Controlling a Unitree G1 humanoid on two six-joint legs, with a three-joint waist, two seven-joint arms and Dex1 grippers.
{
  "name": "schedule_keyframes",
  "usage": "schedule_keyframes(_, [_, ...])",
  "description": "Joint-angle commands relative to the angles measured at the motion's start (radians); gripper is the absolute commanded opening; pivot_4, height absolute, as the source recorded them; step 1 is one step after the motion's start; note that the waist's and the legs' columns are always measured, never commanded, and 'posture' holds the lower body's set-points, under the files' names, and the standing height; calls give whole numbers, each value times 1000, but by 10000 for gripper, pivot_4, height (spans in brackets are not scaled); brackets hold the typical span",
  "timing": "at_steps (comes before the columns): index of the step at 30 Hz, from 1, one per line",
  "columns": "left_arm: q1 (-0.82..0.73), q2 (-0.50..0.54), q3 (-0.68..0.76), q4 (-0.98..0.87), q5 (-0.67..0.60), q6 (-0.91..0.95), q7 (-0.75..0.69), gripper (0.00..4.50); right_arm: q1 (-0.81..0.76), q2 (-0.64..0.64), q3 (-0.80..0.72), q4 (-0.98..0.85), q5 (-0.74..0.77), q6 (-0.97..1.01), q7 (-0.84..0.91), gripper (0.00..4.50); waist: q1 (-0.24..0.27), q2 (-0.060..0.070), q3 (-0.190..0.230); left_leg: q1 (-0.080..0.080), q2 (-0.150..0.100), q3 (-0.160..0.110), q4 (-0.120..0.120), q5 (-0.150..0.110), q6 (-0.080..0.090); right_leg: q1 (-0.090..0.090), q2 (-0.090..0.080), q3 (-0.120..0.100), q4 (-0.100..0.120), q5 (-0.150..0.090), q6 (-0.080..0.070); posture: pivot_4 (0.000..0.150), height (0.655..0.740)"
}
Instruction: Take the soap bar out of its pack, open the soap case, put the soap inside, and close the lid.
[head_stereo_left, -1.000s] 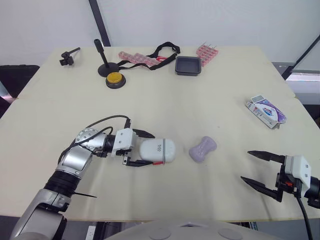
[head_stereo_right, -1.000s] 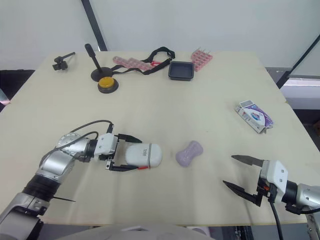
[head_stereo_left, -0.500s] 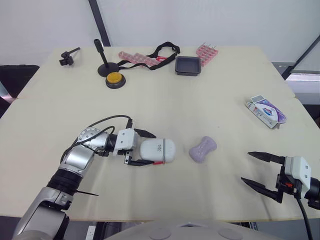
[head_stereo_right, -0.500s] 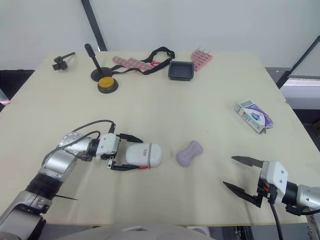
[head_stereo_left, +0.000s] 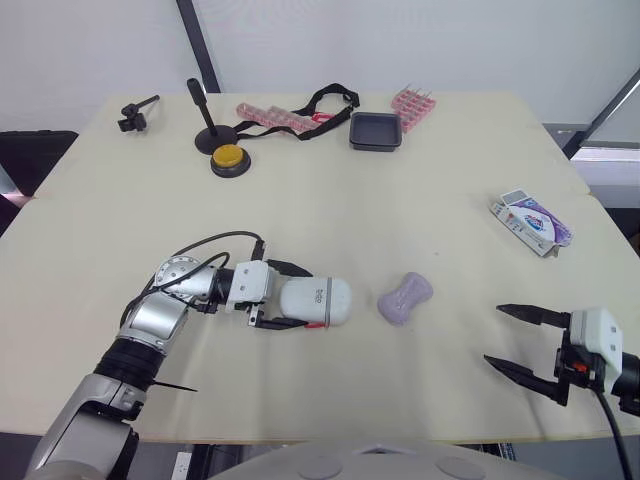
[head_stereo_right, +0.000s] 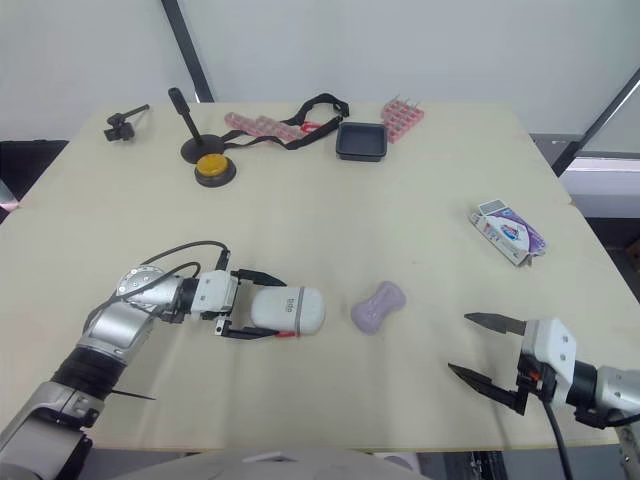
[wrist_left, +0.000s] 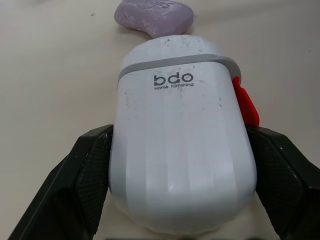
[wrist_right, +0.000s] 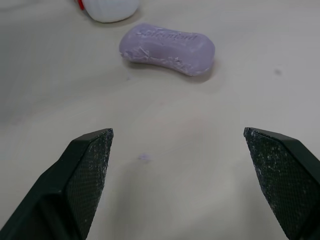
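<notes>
Two grippers work the near half of the tabletop (head_stereo_left: 400, 200). Nearest, at the right, the right gripper (head_stereo_left: 494, 334) hovers low with its fingers wide apart and empty, aimed at the soap (head_stereo_left: 405, 298). It has drifted only a touch over the last second. A little farther in on the left, the left gripper (head_stereo_left: 302, 298) has its fingers clamped on the two long sides of the white case (head_stereo_left: 322, 300). The case lies flat, its lid end and red latch (wrist_left: 247, 102) turned toward the soap. The one real change is small: those fingers have drawn in slightly against the case, which has not shifted. That probably means the case is now steadied for opening, with the lid still shut. The bare lilac soap lies just beside the case, apart from it, so unpacking looks done. The opened pack (head_stereo_left: 532, 222) lies well off toward the right edge. The surface is a pale cream board, plain and matte. Along its far side stand a yellow button (head_stereo_left: 231, 159), a black stand (head_stereo_left: 208, 125), a black strap (head_stereo_left: 320, 100), pink blister strips (head_stereo_left: 270, 116), a dark tray (head_stereo_left: 376, 131) and a small clamp (head_stereo_left: 138, 112). Behind it rises a white wall crossed by a dark pole (head_stereo_left: 198, 45).
</notes>
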Motion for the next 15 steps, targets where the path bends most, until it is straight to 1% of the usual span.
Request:
schedule_keyframes(1, [-54, -17, 59, 6, -20, -114, 39, 35064, -78, -119, -30, -175, 247, 352, -103, 45000, 1, 0, 0, 0, 0, 0, 0, 0, 0, 0, 0, 0, 0, 0, 0, 1500, 7291])
schedule_keyframes(4, [-80, -43, 66, 12, -17, -209, 63, 35064, -228, -207, -8, -245, 448, 609, -248, 45000, 5, 0, 0, 1, 0, 0, 0, 0, 0, 1, 2, 0, 1, 0, 0, 1500, 7291])
schedule_keyframes(6, [-91, -62, 64, 11, -17, -248, 81, 35064, -316, -219, 10, -263, 541, 714, -335, 45000, 13, 0, 0, 1, 0, 0, 0, 0, 0, 1, 4, 0, 1, 0, 0, 1500, 7291])
schedule_keyframes(9, [-104, -104, 53, 0, -2, -309, 124, 35064, -501, -201, 93, -262, 715, 882, -546, 45000, 25, 0, 0, 2, 1, -1, -1, 0, 0, 0, 5, 0, -1, 0, 0, 1500, 7291])
schedule_keyframes(11, [-106, -121, 42, -4, 10, -350, 140, 35064, -593, -180, 141, -235, 833, 957, -684, 45000, 30, 0, 0, 1, 0, -1, -1, 0, -1, -2, 5, 0, -1, 0, 0, 1500, 7291])
schedule_keyframes(12, [-108, -129, 39, -9, 17, -365, 154, 35064, -632, -169, 168, -213, 917, 980, -764, 45000, 32, 0, 0, 1, 0, -1, -1, 1, -1, -2, 5, 0, -1, 0, 0, 1500, 7291])
schedule_keyframes(14, [-110, -140, 34, -14, 23, -386, 174, 35064, -682, -153, 210, -183, 1046, 1006, -874, 45000, 35, 0, 0, 1, 0, -1, -1, 2, -4, -2, 5, 1, -1, 0, 0, 1500, 7291])
schedule_keyframes(15, [-110, -142, 32, -17, 24, -389, 182, 35064, -697, -144, 224, -177, 1082, 1009, -912, 45000, 37, 0, 0, 1, 0, -1, -1, 3, -6, -2, 5, 1, -1, 0, 0, 1500, 7291])
